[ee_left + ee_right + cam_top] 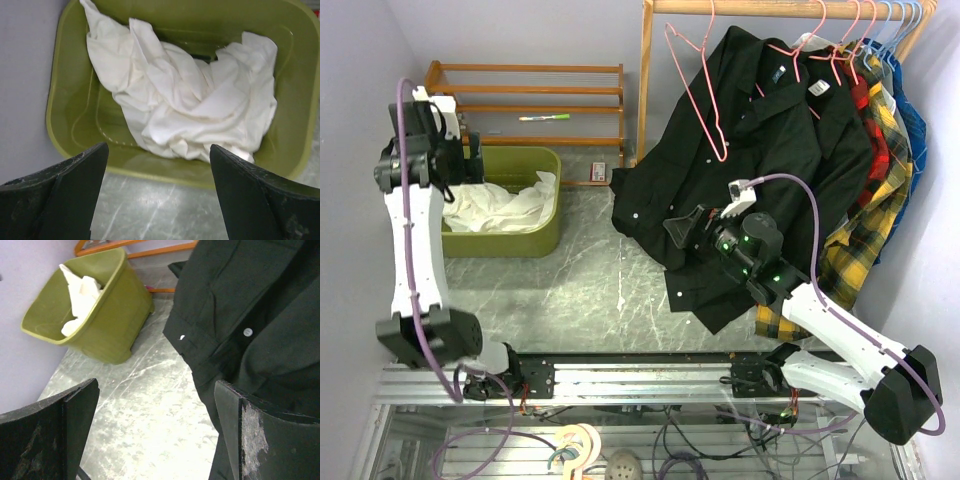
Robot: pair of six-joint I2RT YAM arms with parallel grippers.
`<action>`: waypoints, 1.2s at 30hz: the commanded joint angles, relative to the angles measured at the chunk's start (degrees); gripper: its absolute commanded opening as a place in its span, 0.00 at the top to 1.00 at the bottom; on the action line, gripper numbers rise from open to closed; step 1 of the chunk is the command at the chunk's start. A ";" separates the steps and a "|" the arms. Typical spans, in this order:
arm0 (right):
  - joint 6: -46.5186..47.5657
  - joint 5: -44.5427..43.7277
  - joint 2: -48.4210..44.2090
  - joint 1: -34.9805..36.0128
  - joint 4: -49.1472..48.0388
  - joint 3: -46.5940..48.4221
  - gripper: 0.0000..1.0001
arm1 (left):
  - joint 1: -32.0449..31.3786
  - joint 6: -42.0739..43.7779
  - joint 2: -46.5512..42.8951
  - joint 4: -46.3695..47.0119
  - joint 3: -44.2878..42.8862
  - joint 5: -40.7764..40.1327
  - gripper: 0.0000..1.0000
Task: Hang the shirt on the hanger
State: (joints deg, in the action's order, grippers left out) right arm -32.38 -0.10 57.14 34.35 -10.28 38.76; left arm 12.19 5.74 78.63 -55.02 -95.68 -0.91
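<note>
Top external view first: the grey table (590,290) fills the middle. A wooden rail (760,8) runs across the far right with clothes hanging from it. The biggest of those is a black shirt (760,160), and a yellow plaid shirt (865,230) hangs to its right. On the far left of the table sits a green bin (535,240).

The shirt (505,205) is white and lies all scrunched up inside that bin, with one bit poking over the rim. The hanger (692,92) is thin and pink. It hangs on the rail in front of the black shirt with nothing on it, well apart from the bin.

The left gripper (470,160) hovers by the left side of the bin and points down at the white pile. Its jaws are spread wide and hold nothing. The right gripper (695,225) is in front of the black shirt, also wide apart and empty.

I think the job right now is getting the shirt out of the bin. To do it well, the left gripper should drop onto a thick fold on top of the pile. I cannot tell where the collar is. It should pinch only cloth, not the bin wall. Then it should lift high enough that the sleeves clear the rim. The right gripper should keep from snagging the black shirt.
</note>
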 commanded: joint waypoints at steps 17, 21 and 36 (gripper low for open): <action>7.44 5.73 -1.91 -0.01 -2.74 -0.95 0.00 | 2.15 1.41 34.79 15.41 -6.62 -10.52 0.00; 7.60 7.10 -1.56 -0.05 -3.24 -0.94 0.00 | 2.22 1.34 38.01 16.50 -4.87 -9.33 0.00; 8.43 8.85 -0.70 0.02 -4.82 -1.00 0.00 | 1.44 2.33 29.75 12.36 -6.30 1.25 0.93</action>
State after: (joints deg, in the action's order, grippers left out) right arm -24.71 7.73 56.12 34.35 -12.67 38.22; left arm 14.09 6.87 118.39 -39.70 -97.76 -6.31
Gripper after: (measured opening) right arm 0.999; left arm 0.085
